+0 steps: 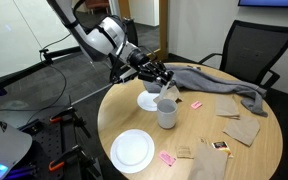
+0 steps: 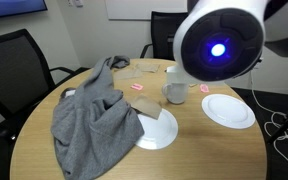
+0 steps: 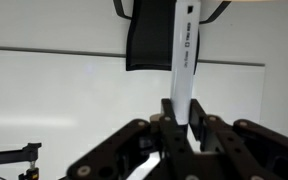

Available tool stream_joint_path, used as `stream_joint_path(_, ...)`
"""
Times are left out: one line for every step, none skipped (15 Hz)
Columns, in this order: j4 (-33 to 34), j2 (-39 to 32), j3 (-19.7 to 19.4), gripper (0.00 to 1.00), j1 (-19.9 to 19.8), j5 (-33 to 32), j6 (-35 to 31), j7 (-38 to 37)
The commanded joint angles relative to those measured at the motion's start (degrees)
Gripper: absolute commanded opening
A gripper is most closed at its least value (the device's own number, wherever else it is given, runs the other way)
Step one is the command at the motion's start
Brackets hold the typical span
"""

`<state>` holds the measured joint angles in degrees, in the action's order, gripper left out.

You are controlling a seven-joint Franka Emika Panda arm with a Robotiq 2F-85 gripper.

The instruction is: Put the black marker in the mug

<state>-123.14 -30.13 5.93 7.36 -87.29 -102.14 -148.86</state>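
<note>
In the wrist view my gripper [image 3: 184, 115] is shut on the marker [image 3: 182, 60], whose pale printed barrel sticks out beyond the fingers. In an exterior view the gripper [image 1: 166, 80] hangs just above the light grey-white mug [image 1: 167, 113], which stands upright near the middle of the round table. The marker's pale end [image 1: 172, 91] points down toward the mug's rim. The mug also shows in an exterior view [image 2: 176, 93], where the arm's big white housing [image 2: 219, 45] hides the gripper.
A white plate [image 1: 132, 150] lies near the table's front edge, and another [image 1: 148, 100] lies beside the mug. A grey cloth [image 1: 219, 82] is spread across the table. Brown paper pieces [image 1: 242, 128] and pink bits [image 1: 168, 157] lie around. A black chair [image 1: 249, 55] stands behind.
</note>
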Motion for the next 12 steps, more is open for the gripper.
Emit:
stream_joint_path(5.0,-4.5,-0.2,0.05,0.3,-0.4,2.8,0.1)
stream_joint_path(5.7,-5.4,-0.3,0.05,0.3,-0.4,3.0,0.1)
stream_joint_path(6.4,-6.4,-0.3,0.05,0.2,-0.4,3.1,0.1)
stream_joint_path(7.2,-7.4,-0.4,0.05,0.2,-0.4,3.2,0.1)
stream_joint_path(7.8,-8.2,-0.4,0.05,0.3,-0.4,3.4,0.1)
stream_joint_path(8.3,-9.0,-0.5,0.05,0.2,-0.3,3.4,0.1)
stream_joint_path(8.6,-9.7,-0.5,0.05,0.2,-0.2,3.5,0.1)
stream_joint_path(9.0,-10.4,-0.6,0.05,0.2,-0.2,3.5,0.1)
stream_joint_path(9.2,-11.1,-0.6,0.05,0.2,-0.1,3.5,0.1)
stream_joint_path(9.4,-11.7,-0.7,0.05,0.1,-0.1,3.6,0.1)
stream_joint_path(10.0,-12.5,-0.8,0.05,0.1,-0.1,3.6,0.2)
stream_joint_path(10.3,-13.1,-0.8,0.05,0.1,0.0,3.7,0.4)
